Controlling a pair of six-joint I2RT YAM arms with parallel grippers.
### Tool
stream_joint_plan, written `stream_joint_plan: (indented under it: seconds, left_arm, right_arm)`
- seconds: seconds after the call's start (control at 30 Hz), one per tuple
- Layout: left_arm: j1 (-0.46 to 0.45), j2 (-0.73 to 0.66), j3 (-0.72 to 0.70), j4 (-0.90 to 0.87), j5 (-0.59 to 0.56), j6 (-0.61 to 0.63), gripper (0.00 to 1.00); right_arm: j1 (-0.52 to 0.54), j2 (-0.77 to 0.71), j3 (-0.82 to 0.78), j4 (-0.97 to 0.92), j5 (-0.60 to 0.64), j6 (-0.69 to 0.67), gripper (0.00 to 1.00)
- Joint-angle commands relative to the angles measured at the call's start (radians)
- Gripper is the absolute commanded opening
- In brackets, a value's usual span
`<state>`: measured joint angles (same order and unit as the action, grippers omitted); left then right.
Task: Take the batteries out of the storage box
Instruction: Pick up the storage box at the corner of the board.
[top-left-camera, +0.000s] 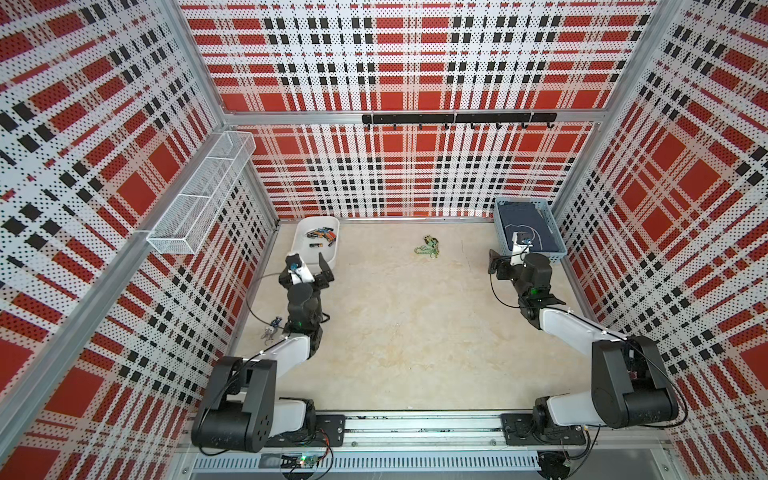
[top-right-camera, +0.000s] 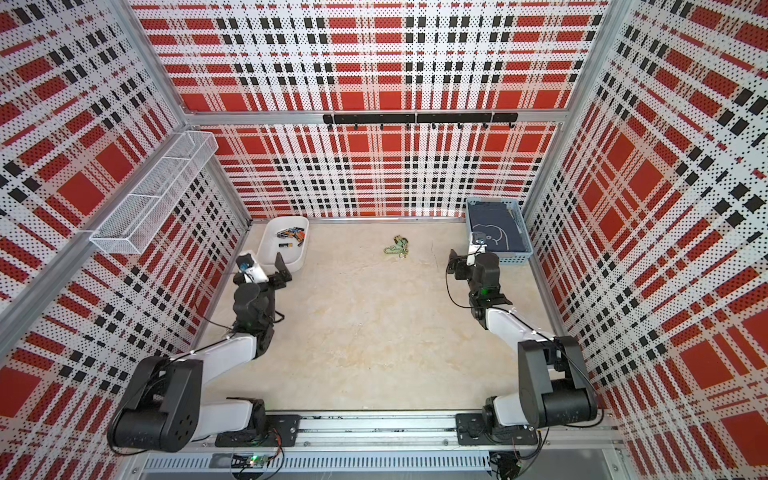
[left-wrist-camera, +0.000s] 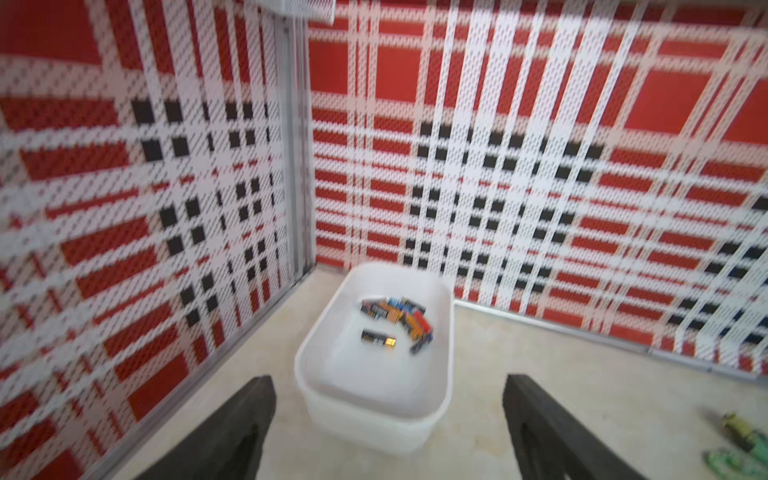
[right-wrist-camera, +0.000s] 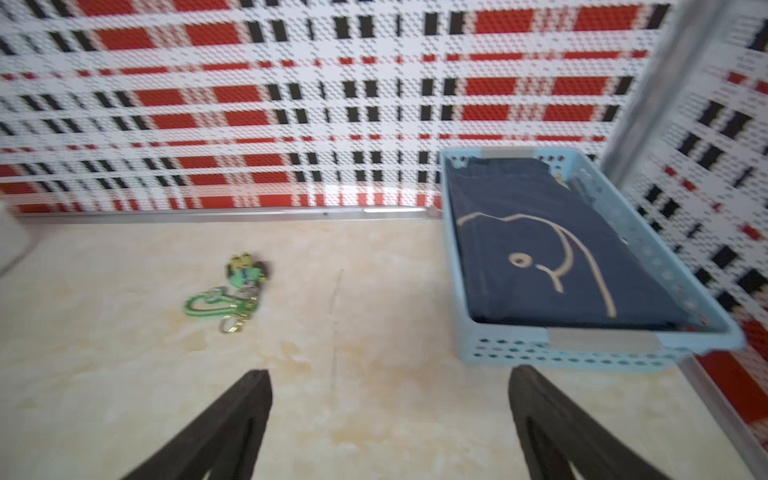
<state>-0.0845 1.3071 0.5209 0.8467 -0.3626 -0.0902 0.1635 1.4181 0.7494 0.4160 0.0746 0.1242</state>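
At the far left corner of the surface, the storage box (left-wrist-camera: 357, 374) holds the batteries (left-wrist-camera: 397, 318); their labels are too blurred to read. The left gripper (left-wrist-camera: 387, 379) hovers just before it, jaws wide apart and empty. The right gripper (right-wrist-camera: 390, 370), also spread and empty, is near the blue basket (right-wrist-camera: 582, 353).

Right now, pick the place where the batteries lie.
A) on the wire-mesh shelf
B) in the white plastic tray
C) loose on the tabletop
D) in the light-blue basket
B: the batteries lie inside the white plastic tray, most of them heaped toward its far end and one black-and-gold cell lying apart from the heap.
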Motion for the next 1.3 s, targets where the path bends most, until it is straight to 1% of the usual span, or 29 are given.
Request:
stream_joint_plan:
  seconds: [0.0, 0.07, 0.13, 0.17, 0.2, 0.23, 0.27, 0.33, 0.43, 0.5, 0.6, 0.73, 0.8, 0.9, 0.93, 1.0, 1.13, 1.2, 1.27]
  left_arm:
    - [0.013, 0.068, 0.311, -0.511, 0.004, -0.080, 0.89]
    - [0.008, 0.183, 0.525, -0.709, 0.016, -0.077, 0.89]
    - [0.000, 0.291, 0.709, -0.858, 0.029, -0.067, 0.88]
    - [-0.004, 0.341, 0.787, -0.914, 0.033, -0.064, 0.88]
    - [-0.005, 0.402, 0.889, -0.977, 0.044, -0.064, 0.88]
    - [-0.006, 0.463, 0.984, -1.051, 0.055, -0.068, 0.86]
    - [-0.009, 0.511, 1.055, -1.106, 0.059, -0.069, 0.84]
    - [-0.020, 0.617, 1.203, -1.208, 0.046, -0.074, 0.81]
    - [-0.029, 0.738, 1.345, -1.294, 0.040, -0.083, 0.81]
    - [-0.025, 0.803, 1.397, -1.313, 0.041, -0.095, 0.81]
    - [-0.016, 0.886, 1.462, -1.342, 0.044, -0.113, 0.81]
    - [-0.016, 0.973, 1.526, -1.361, 0.044, -0.106, 0.79]
    - [-0.016, 1.026, 1.567, -1.390, 0.055, -0.101, 0.72]
    - [-0.016, 1.090, 1.616, -1.424, 0.017, -0.106, 0.71]
    - [-0.015, 1.100, 1.617, -1.425, 0.024, -0.106, 0.68]
    - [-0.017, 1.117, 1.616, -1.425, 0.027, -0.106, 0.58]
    - [-0.026, 1.137, 1.603, -1.425, 0.012, -0.099, 0.56]
    - [-0.020, 1.139, 1.590, -1.422, 0.011, -0.106, 0.51]
    - [-0.013, 1.137, 1.575, -1.416, 0.018, -0.107, 0.42]
  right_arm:
    - [0.090, 0.069, 0.203, -0.286, 0.044, 0.021, 0.92]
    - [0.114, 0.099, 0.262, -0.298, 0.043, 0.022, 0.92]
    - [0.111, 0.120, 0.294, -0.298, 0.043, 0.022, 0.92]
    - [0.112, 0.136, 0.327, -0.291, 0.000, 0.024, 0.92]
    - [0.113, 0.165, 0.373, -0.310, -0.059, 0.133, 0.90]
    - [0.114, 0.189, 0.413, -0.346, -0.075, 0.144, 0.88]
    - [0.116, 0.202, 0.432, -0.361, -0.082, 0.150, 0.87]
    - [0.122, 0.197, 0.423, -0.353, -0.086, 0.162, 0.86]
    - [0.122, 0.174, 0.384, -0.338, -0.104, 0.173, 0.85]
    - [0.124, 0.157, 0.357, -0.333, -0.115, 0.162, 0.85]
    - [0.126, 0.111, 0.294, -0.323, -0.096, 0.152, 0.84]
    - [0.126, 0.044, 0.219, -0.316, -0.081, 0.144, 0.85]
    - [0.126, 0.030, 0.200, -0.316, -0.081, 0.144, 0.85]
    - [0.125, 0.030, 0.188, -0.315, -0.099, 0.140, 0.85]
    - [0.126, 0.031, 0.191, -0.316, -0.102, 0.143, 0.85]
    - [0.125, 0.033, 0.194, -0.317, -0.107, 0.149, 0.85]
    - [0.124, 0.033, 0.205, -0.315, -0.107, 0.149, 0.85]
    - [0.126, 0.030, 0.213, -0.318, -0.101, 0.145, 0.85]
    - [0.125, 0.027, 0.215, -0.318, -0.101, 0.141, 0.85]
